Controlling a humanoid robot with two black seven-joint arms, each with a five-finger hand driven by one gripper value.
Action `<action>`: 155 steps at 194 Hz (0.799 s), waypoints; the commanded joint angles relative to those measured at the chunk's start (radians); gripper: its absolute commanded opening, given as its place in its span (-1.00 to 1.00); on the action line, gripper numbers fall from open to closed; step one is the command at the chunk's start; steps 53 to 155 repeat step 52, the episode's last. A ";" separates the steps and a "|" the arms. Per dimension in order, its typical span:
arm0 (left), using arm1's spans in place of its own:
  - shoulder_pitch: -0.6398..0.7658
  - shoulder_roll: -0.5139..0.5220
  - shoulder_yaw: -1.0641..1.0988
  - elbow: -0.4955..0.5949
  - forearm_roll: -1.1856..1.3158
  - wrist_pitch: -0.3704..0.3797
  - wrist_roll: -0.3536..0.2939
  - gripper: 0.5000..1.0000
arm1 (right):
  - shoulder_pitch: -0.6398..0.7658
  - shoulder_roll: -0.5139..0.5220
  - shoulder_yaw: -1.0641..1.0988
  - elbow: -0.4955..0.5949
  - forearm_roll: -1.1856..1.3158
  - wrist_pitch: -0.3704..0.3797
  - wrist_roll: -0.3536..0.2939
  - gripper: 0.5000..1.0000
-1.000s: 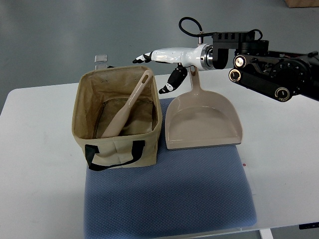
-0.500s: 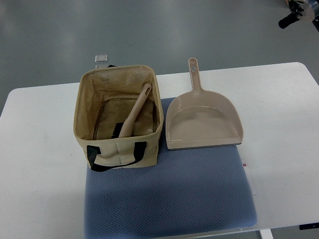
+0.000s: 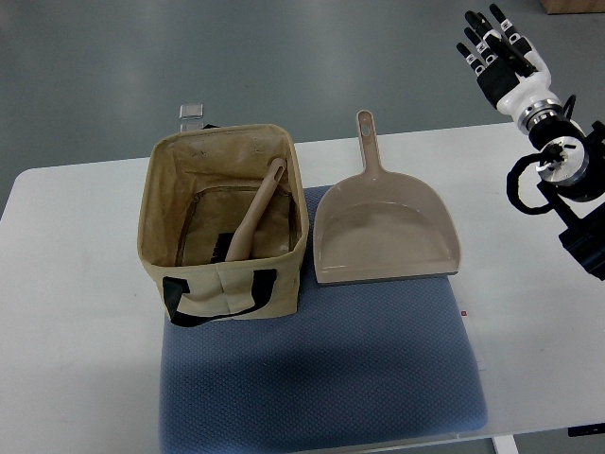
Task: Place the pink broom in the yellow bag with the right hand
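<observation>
Now that the right hand (image 3: 499, 57) has pulled back to the far right, fingers spread and empty, the broom (image 3: 253, 219) sits inside the bag (image 3: 227, 280), handle leaning on its right wall. Placement looks complete; dustpan (image 3: 386, 230) untouched.

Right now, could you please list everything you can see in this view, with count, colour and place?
bag: one, yellow-tan with black handles, on the table at left, its front on the mat.
broom: one, pinkish-beige, inside the bag, handle leaning toward the right wall.
dustpan: one, pinkish-beige, right of the bag, handle pointing away.
mat: one, blue, on the table's near side.
table: one, white.
metal clip: one, silver, behind the bag.
right hand: one, white and black, top right, fingers spread, empty.
</observation>
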 commanded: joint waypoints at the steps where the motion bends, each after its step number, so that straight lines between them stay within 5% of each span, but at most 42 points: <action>1: 0.000 0.000 0.000 0.007 0.000 0.000 0.000 1.00 | -0.064 0.015 0.022 -0.004 0.006 0.102 0.097 0.73; 22: 0.000 0.000 0.000 0.009 0.000 0.000 0.000 1.00 | -0.118 0.049 0.050 -0.024 0.026 0.186 0.152 0.73; 155: 0.000 0.000 0.000 0.003 0.000 0.000 0.000 1.00 | -0.127 0.071 0.051 -0.063 0.026 0.185 0.157 0.73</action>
